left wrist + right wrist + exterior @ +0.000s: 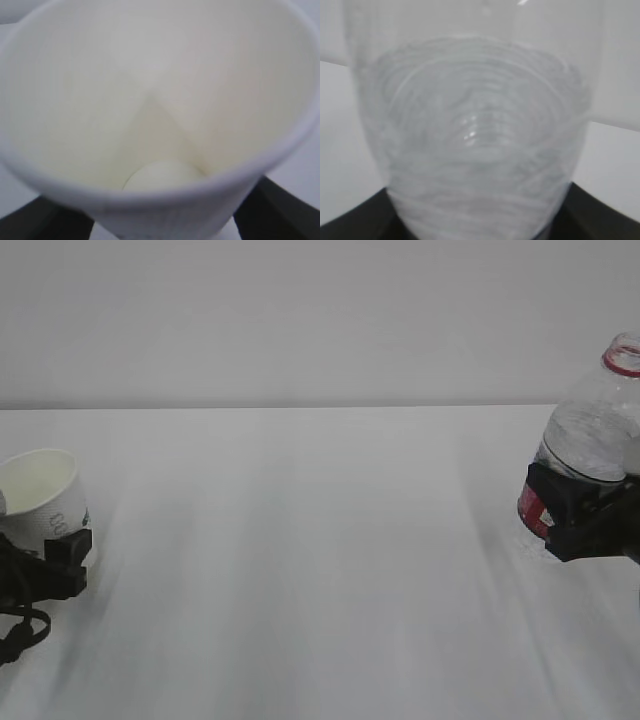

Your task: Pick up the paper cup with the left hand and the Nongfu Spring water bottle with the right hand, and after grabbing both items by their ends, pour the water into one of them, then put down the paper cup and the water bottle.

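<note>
Our left hand has its fingers clamped round the lower part of the cup at the far left of the table, cup tipped and dry inside. Right hand grips the bottle at its label (cap off, water inside), far right.

Exterior: slanted down, tabletop; wrist cameras close-up.
</note>
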You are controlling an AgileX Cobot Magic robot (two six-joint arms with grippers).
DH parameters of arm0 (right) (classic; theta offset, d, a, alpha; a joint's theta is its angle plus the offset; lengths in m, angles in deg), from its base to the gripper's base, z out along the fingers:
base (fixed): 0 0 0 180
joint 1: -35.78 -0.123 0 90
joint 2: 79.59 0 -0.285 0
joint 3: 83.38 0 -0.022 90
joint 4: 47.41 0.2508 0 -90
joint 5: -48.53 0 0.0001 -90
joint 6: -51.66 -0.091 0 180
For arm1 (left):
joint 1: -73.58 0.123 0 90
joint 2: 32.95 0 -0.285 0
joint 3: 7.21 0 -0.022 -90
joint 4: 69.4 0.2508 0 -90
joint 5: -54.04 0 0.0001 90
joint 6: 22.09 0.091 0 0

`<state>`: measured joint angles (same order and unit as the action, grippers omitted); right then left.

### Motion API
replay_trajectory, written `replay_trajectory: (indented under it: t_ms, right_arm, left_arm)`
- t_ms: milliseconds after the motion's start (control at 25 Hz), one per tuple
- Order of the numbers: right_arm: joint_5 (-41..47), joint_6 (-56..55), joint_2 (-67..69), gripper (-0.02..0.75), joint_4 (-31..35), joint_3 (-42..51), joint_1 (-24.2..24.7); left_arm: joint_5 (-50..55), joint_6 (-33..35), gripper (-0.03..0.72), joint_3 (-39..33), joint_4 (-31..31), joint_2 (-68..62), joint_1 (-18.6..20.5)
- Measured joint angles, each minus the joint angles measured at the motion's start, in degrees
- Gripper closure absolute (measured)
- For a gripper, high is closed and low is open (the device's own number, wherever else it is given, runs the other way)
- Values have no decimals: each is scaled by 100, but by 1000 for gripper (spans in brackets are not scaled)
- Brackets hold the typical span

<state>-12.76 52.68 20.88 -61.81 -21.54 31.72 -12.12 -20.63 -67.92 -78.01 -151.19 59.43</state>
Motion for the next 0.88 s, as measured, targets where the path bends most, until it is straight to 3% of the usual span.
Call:
replay_trajectory:
  t_ms: [880]
  right_arm:
    - [0, 0, 0, 298, 0, 0, 0]
  left_arm:
    - [0, -305, 118, -984, 612, 1471, 0]
